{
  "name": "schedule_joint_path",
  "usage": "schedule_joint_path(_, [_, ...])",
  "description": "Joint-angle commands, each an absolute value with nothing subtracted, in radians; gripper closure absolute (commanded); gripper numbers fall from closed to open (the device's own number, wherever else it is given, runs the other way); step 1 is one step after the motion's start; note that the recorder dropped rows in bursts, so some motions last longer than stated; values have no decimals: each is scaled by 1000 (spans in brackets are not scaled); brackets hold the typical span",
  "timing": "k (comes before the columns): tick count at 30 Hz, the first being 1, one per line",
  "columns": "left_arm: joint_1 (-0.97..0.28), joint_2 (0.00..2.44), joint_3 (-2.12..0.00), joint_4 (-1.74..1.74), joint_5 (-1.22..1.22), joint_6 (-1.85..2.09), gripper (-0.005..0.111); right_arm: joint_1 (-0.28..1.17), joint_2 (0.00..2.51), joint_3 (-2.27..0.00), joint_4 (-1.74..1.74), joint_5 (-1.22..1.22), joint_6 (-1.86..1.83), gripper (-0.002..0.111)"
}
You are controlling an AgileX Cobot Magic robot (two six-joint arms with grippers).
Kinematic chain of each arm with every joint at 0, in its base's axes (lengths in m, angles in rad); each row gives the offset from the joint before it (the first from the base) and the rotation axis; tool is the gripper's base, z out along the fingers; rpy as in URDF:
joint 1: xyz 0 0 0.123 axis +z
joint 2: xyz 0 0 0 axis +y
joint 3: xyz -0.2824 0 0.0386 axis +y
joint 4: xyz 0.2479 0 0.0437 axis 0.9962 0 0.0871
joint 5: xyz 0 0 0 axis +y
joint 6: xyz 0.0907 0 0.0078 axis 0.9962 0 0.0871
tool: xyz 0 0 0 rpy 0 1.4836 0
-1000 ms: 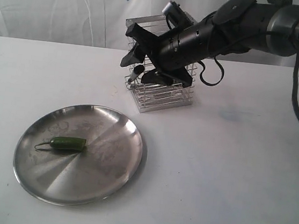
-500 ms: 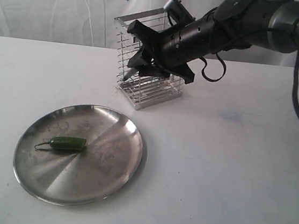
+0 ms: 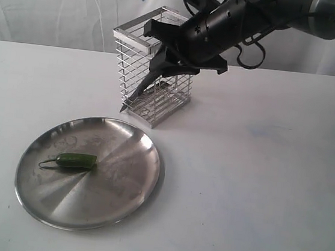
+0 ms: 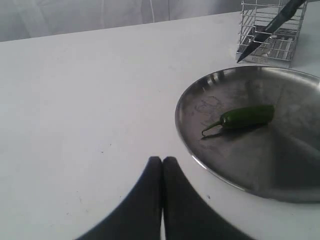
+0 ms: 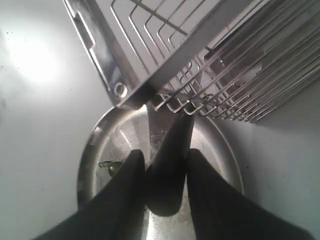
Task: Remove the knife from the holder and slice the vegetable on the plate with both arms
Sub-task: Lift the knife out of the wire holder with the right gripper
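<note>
My right gripper [image 3: 167, 51] is closing on the black handle of the knife [image 3: 140, 86], close over the rim of the wire holder [image 3: 133, 55]. The blade slants down along the holder to a tip near its lower left corner; whether it is inside the wires I cannot tell. In the right wrist view the handle [image 5: 167, 160] sits between the two fingers [image 5: 131, 172], with the holder [image 5: 200, 55] just beyond. The green vegetable [image 3: 76, 161] lies on the left part of the steel plate [image 3: 130, 185]. My left gripper [image 4: 162, 161] is shut and empty, just off the plate's rim [image 4: 186, 135].
The holder stands just behind the plate's far edge. A white curtain hangs behind the white table [image 3: 257, 190]. The right arm [image 3: 271, 13] reaches in from the upper right with a black cable hanging beside it.
My right gripper has been closing on the knife handle and has moved up a little. The holder has shifted left, and the blade now shows along its side.
</note>
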State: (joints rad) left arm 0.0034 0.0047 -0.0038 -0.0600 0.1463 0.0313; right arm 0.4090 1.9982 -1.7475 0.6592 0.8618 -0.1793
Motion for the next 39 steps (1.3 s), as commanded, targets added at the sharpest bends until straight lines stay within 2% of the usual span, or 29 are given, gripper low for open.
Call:
schedule_joint_path(1, [-2, 0, 0, -66, 149, 27, 107, 392, 1950, -1761, 654, 857, -237, 87])
schedule_joint_path(9, [-2, 0, 0, -66, 149, 27, 107, 385, 1933, -1800, 594, 868, -462, 87])
schedule_joint_path(14, [-2, 0, 0, -66, 149, 27, 107, 385, 1924, -1806, 583, 876, -474, 88])
schedule_joint_path(21, [-2, 0, 0, -66, 149, 27, 107, 378, 1888, -1806, 583, 905, -521, 103])
schedule_joint_path(25, [-2, 0, 0, -66, 149, 27, 107, 378, 1856, -1802, 583, 924, -521, 107])
schedule_joint_path(32, [-2, 0, 0, -66, 149, 27, 107, 378, 1790, -1788, 559, 955, -521, 108])
schedule_joint_path(39, [-2, 0, 0, -66, 149, 27, 107, 378, 1682, -1666, 512, 945, -521, 108])
